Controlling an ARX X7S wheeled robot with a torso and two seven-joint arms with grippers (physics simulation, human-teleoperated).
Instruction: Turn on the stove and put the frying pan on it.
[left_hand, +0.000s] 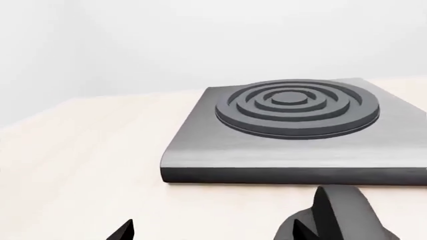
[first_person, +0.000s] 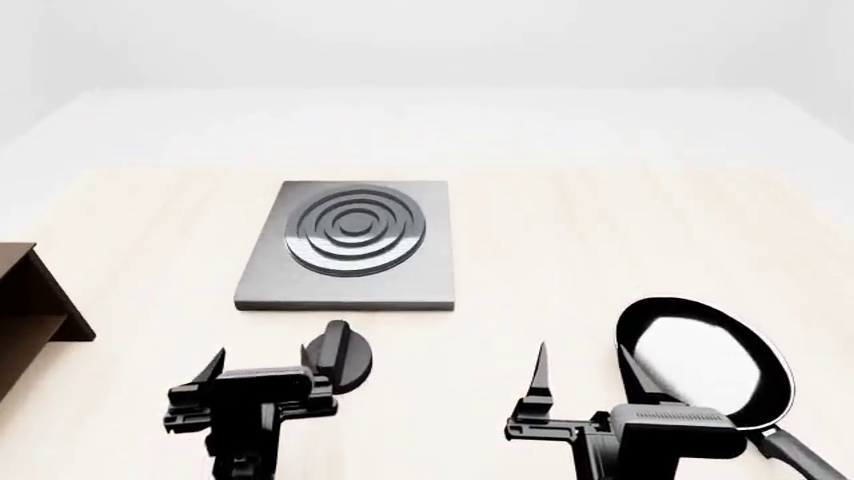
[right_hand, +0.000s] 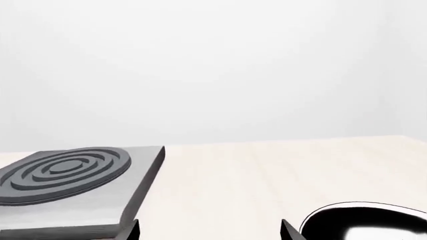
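**On the pale surface: knob under the left end effector, pan beside the right**

From the left wrist view, the stove (left_hand: 293, 130) is seen close ahead on the surface (left_hand: 80, 150), its burner rings bare. One finger is seen against the round black knob (left_hand: 340, 217); the other sits well apart, so the left end effector (left_hand: 220, 225) is judged spread and closed on nothing.

From the head view, the knob (first_person: 340, 358) lies just in front of the stove, at the left end effector's tip. The frying pan (first_person: 707, 365) rests well to the right, beside the spread, empty right end effector (first_person: 587, 375). A brown shelf (first_person: 34, 300) stands at the far left.

From the right wrist view, only the pan's rim is caught. A one-sided touch on the knob could push it aside instead of turning it; a rim grasp could tilt the pan.
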